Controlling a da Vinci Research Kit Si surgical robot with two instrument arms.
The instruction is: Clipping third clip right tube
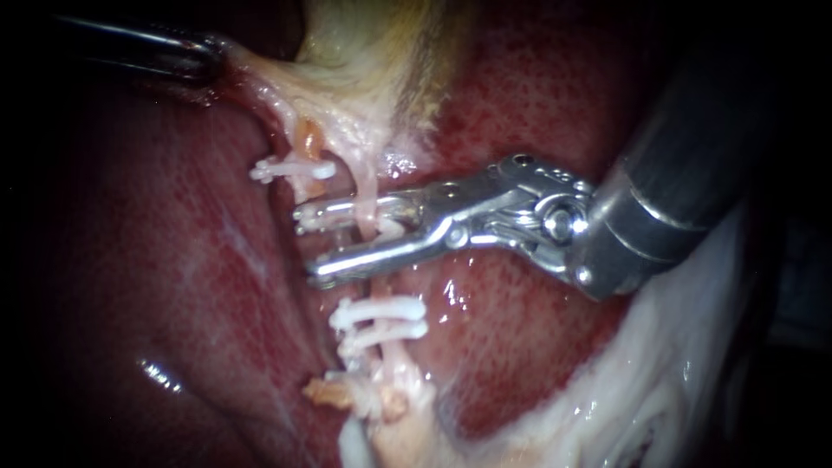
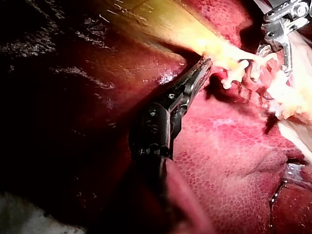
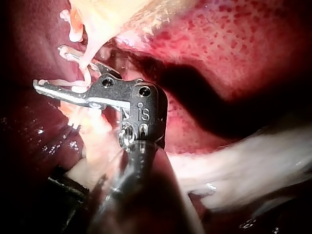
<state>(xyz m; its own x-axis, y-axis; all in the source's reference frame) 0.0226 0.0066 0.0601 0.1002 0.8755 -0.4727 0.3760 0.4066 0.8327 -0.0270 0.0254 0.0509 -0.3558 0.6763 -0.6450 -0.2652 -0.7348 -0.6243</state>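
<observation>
My right instrument (image 1: 306,245) comes in from the right, its metal jaws open and straddling the pale right tube (image 1: 370,192). A white clip (image 1: 314,214) lies along the upper jaw. Below the jaws, two white clips (image 1: 381,309) sit on the same tube. Another white clip (image 1: 293,169) sits on the tube to the left, above the jaws. My left instrument (image 1: 208,56) at the top left is shut on the edge of the yellowish gallbladder (image 1: 364,52). In the left wrist view its jaws (image 2: 204,67) grip that tissue. In the right wrist view the open jaws (image 3: 48,68) reach around the tube.
Dark red liver (image 1: 173,260) surrounds the tubes on both sides. White fatty tissue (image 1: 676,364) runs along the lower right under the right shaft. Pale frayed tissue (image 1: 390,407) gathers below the two lower clips.
</observation>
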